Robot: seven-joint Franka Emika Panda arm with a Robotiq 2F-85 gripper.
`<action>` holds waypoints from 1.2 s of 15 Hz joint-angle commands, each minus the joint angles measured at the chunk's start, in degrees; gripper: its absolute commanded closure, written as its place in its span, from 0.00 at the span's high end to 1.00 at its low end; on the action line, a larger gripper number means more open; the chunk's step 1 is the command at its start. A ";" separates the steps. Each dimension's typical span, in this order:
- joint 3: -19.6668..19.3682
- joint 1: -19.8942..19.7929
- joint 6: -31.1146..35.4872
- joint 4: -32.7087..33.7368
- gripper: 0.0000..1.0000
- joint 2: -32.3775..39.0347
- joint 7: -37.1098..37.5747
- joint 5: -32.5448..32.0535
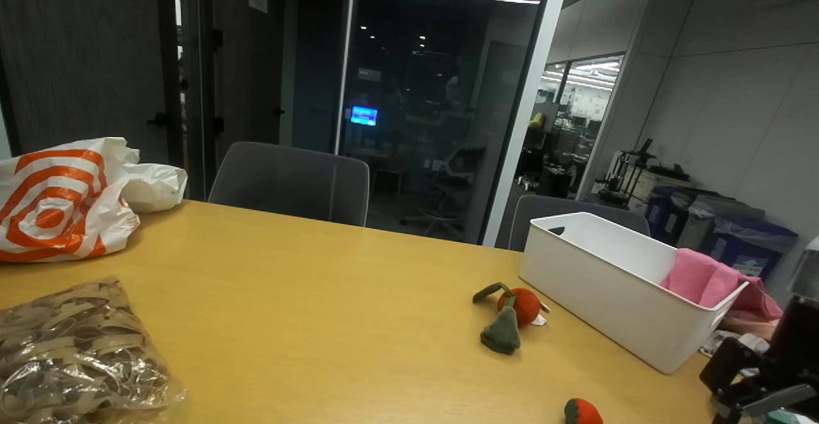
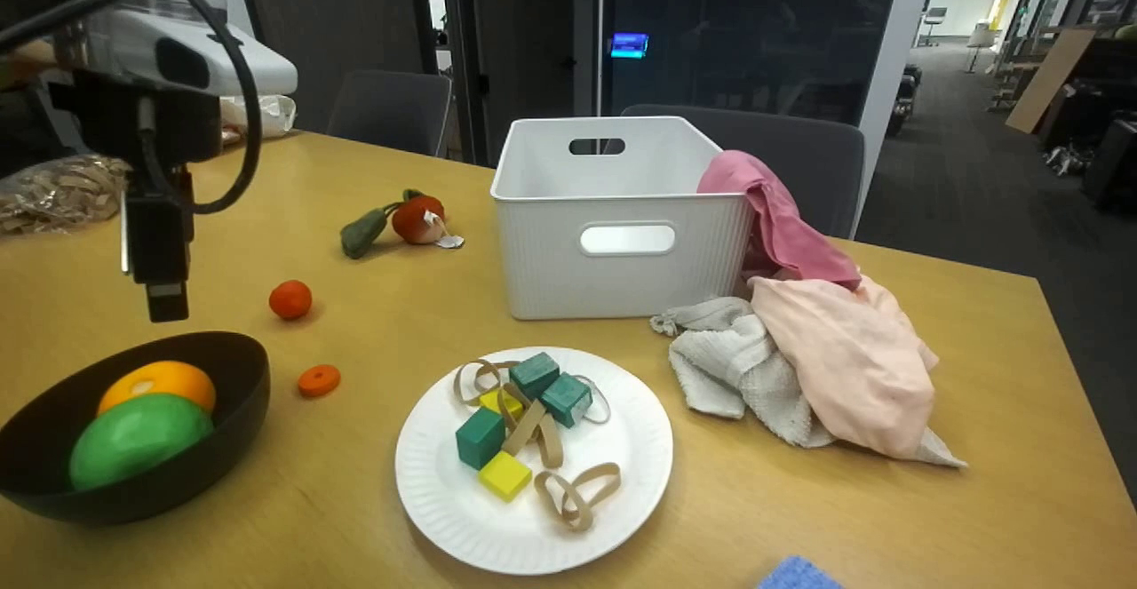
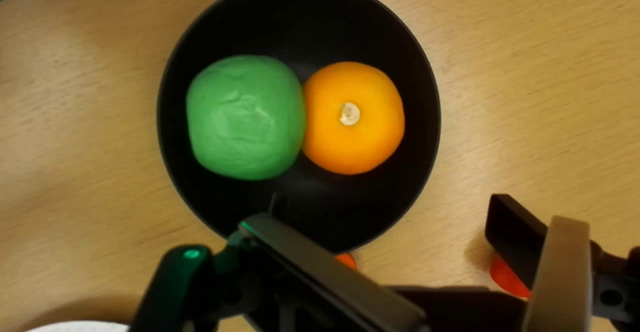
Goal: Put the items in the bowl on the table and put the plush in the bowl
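Observation:
The black bowl (image 2: 244, 385) sits on the yellow-tan table (image 2: 355, 500). It holds the bright green ball (image 2: 140, 438) and an orange ball (image 2: 173, 383), side by side in the wrist view (image 3: 352, 141). The plush (image 2: 364, 234), dark grey-green with a red-orange part, lies on the table by the white bin and also shows in an exterior view (image 1: 502, 334). My gripper (image 3: 392, 214) is open and empty. It is above the table at the bowl's edge, with one finger over the bowl and the other outside it. It also shows in an exterior view (image 2: 169, 300).
A small red ball (image 2: 290, 299) and an orange disc (image 2: 319, 380) lie near the bowl. A white plate (image 2: 622, 429) holds blocks and bands. The white bin (image 2: 542, 269) stands behind, with cloths (image 2: 844, 358) beside it. Bags (image 1: 77, 353) lie at the far side.

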 commanded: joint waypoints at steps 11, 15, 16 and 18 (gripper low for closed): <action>-0.07 -3.12 18.92 -0.61 1.00 18.69 11.07 -0.22; -1.49 -2.48 26.04 -0.62 0.68 24.43 12.62 1.26; -1.53 -2.26 28.62 -0.60 0.58 25.46 13.53 1.23; -1.93 -1.87 31.50 -0.40 0.42 26.42 14.11 1.28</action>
